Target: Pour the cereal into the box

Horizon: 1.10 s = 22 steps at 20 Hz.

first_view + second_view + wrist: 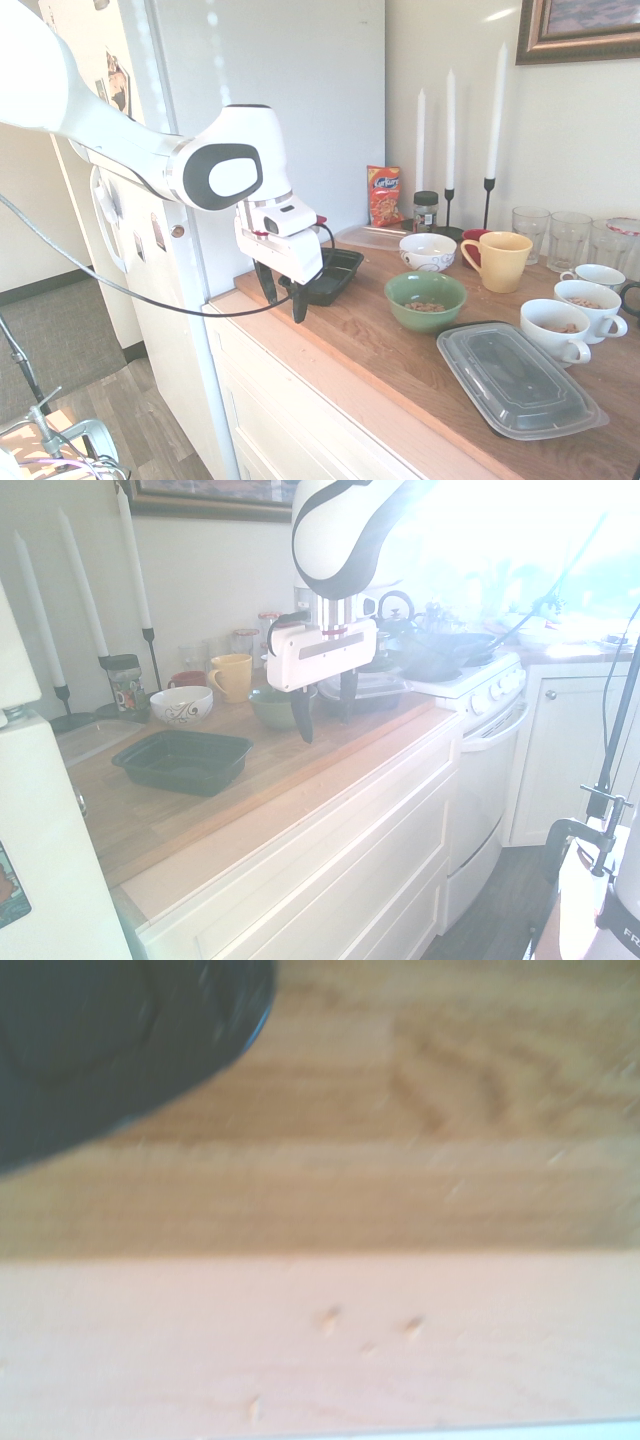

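Note:
The cereal (425, 307) is a small tan heap inside a green bowl (425, 298) in the middle of the wooden counter. The box (335, 272) is a shallow black tray left of the bowl, near the fridge; it also shows in the second exterior view (183, 760) and as a dark blur in the wrist view (100, 1040). My gripper (283, 302) hangs over the counter's front edge just in front of the box, fingers pointing down, open and holding nothing. In the second exterior view, the gripper (324, 725) partly hides the green bowl (268, 710).
A black container with a clear lid (518, 380) lies at the front right. White cups (560, 330) holding cereal, a yellow mug (497, 260), a white patterned bowl (427, 251), glasses, candles and a snack packet (383, 195) stand behind. The fridge (270, 100) rises at the left.

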Available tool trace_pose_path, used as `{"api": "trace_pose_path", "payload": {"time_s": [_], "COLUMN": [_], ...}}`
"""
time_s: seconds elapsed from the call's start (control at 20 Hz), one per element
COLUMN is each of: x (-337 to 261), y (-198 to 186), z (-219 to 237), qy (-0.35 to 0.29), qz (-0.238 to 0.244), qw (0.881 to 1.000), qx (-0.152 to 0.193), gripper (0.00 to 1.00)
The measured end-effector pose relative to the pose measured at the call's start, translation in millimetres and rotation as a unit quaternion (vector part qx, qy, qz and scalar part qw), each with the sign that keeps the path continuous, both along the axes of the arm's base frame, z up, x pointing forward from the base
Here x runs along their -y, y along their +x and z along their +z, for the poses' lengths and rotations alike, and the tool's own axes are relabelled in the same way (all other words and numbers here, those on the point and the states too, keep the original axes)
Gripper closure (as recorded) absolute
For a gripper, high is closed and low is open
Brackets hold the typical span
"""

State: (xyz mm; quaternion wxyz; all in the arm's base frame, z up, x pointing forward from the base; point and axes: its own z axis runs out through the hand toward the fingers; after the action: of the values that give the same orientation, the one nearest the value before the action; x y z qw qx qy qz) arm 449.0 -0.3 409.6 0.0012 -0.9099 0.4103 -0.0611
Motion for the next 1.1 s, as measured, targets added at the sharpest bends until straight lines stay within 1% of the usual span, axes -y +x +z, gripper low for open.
{"api": "trace_pose_path", "payload": {"time_s": [0.25,0.45,0.75,1.1], "x": [34,67,108,154], "y": [36,71,98,140], "z": [30,41,51,25], "qy": [0.002,0.005,0.015,0.017], "qz": [-0.030,-0.057,-0.087,-0.068], "qw": [0.999,0.998,0.995,0.997], "qx": [0.018,0.030,0.039,0.030], "gripper": [0.00,0.00,0.00,0.00]}}
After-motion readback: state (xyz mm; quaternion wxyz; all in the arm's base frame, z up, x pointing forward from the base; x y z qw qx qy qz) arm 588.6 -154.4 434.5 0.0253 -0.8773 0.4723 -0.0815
